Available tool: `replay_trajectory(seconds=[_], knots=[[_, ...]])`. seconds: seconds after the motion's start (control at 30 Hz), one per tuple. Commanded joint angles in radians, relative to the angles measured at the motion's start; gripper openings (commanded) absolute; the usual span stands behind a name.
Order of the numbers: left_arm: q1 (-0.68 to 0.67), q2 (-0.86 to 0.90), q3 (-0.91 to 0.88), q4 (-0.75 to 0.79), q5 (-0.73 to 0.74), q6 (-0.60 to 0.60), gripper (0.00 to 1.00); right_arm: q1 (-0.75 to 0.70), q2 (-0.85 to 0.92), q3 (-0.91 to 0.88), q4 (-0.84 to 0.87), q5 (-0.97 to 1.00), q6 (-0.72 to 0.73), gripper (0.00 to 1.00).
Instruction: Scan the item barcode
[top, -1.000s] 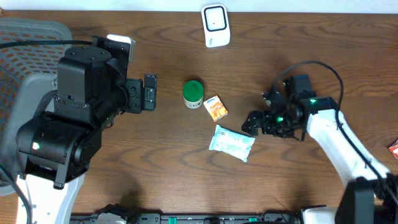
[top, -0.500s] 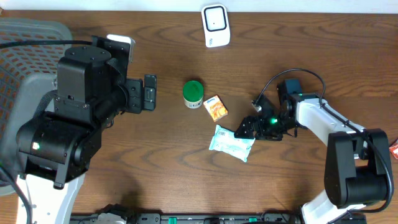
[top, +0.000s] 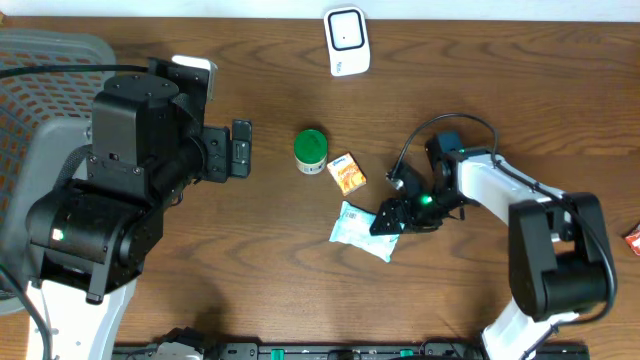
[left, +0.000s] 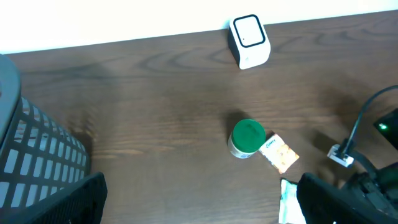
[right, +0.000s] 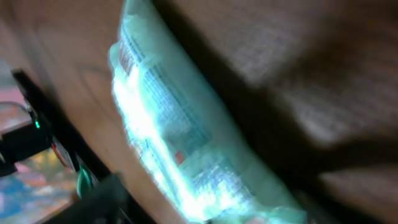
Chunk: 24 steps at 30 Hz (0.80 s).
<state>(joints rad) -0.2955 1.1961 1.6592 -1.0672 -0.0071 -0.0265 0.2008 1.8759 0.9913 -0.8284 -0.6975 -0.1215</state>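
A pale teal packet (top: 355, 228) lies on the wooden table, below a small orange box (top: 347, 172) and a green-lidded jar (top: 311, 150). The white scanner (top: 346, 40) stands at the far edge. My right gripper (top: 386, 219) is down at the packet's right end. In the right wrist view the packet (right: 180, 137) fills the space ahead of that gripper (right: 211, 200), too blurred to read the jaws. My left gripper (top: 241, 148) hovers open left of the jar. From the left wrist I see the scanner (left: 249, 40), jar (left: 247, 137), box (left: 278, 152) and the packet's edge (left: 287, 202) beyond my open left gripper (left: 202, 205).
A grey mesh basket (top: 40, 60) fills the far left corner and shows at the left of the left wrist view (left: 31, 162). A red item (top: 633, 238) lies at the right edge. A black cable (top: 440, 125) loops over the right arm.
The right gripper has travelled left onto the packet's right end and its jaws have narrowed. The packet has shifted slightly left. The left arm has not moved.
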Motion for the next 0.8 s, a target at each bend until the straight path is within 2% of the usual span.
replay_trajectory(seconds=[0.0, 0.2, 0.23, 0.43, 0.6, 0.77], knots=[[0.005, -0.001, -0.004, 0.000, -0.013, -0.005, 0.98, 0.019, 0.145, -0.039, 0.050, 0.162, -0.007, 0.55], [0.005, -0.001, -0.004, 0.000, -0.013, -0.005, 0.98, 0.019, 0.180, -0.026, 0.088, 0.118, -0.037, 0.06], [0.005, -0.001, -0.004, 0.000, -0.013, -0.005, 0.98, 0.020, 0.176, -0.023, 0.088, 0.109, -0.042, 0.01], [0.005, -0.001, -0.004, 0.000, -0.013, -0.005, 0.98, 0.006, 0.073, -0.016, 0.085, -0.028, -0.070, 0.01], [0.005, -0.001, -0.004, 0.000, -0.013, -0.005, 0.98, -0.033, -0.098, -0.015, 0.089, -0.277, -0.153, 0.01], [0.005, -0.001, -0.004, 0.000, -0.013, -0.005, 0.98, -0.053, -0.250, -0.015, 0.084, -0.370, -0.156, 0.01]])
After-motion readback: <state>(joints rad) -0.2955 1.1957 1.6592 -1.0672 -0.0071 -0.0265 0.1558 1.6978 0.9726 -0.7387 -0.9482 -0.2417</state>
